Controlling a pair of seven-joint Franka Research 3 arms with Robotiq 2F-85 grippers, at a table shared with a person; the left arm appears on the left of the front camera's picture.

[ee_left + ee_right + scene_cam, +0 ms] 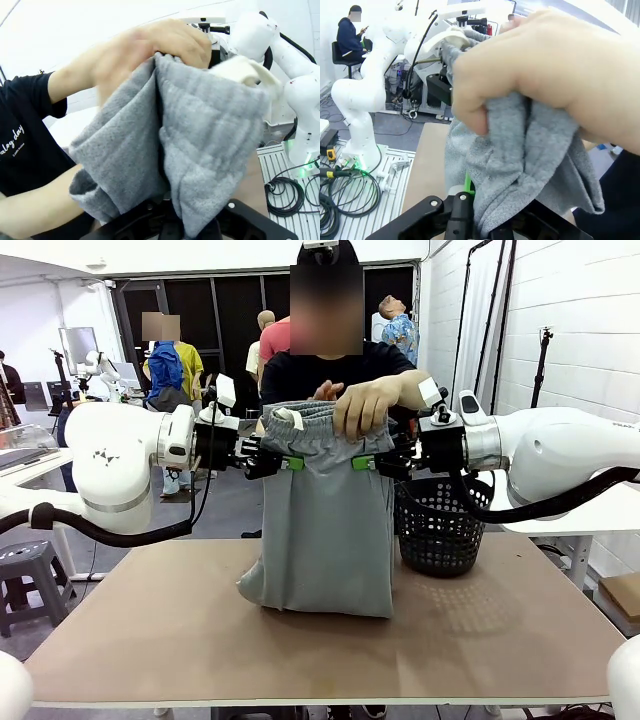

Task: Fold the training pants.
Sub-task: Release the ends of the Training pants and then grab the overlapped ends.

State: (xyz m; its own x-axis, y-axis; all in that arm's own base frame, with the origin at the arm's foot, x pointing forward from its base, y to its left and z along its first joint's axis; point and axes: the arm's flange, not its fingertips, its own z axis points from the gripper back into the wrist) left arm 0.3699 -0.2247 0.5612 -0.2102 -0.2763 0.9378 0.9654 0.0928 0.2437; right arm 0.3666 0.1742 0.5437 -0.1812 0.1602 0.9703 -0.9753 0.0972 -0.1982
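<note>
Light grey soft jersey training pants [330, 540] hang at centre, waistband clenched by left gripper [290, 463] at 9 o'clock and right gripper [362, 463] at 3 o'clock. Risk: the person's hand [365, 405], gripping at 12 o'clock, may tug the fabric free.

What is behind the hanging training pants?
The person's black shirt shows above the training pants; a black mesh basket peeks out at their right edge, partly covered. The person's lower body is hidden.

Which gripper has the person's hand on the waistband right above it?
The right gripper, beside the black basket: the person's hand clutches the waistband of the training pants just above it. The left gripper pinches the opposite edge, farther from that hand.
</note>
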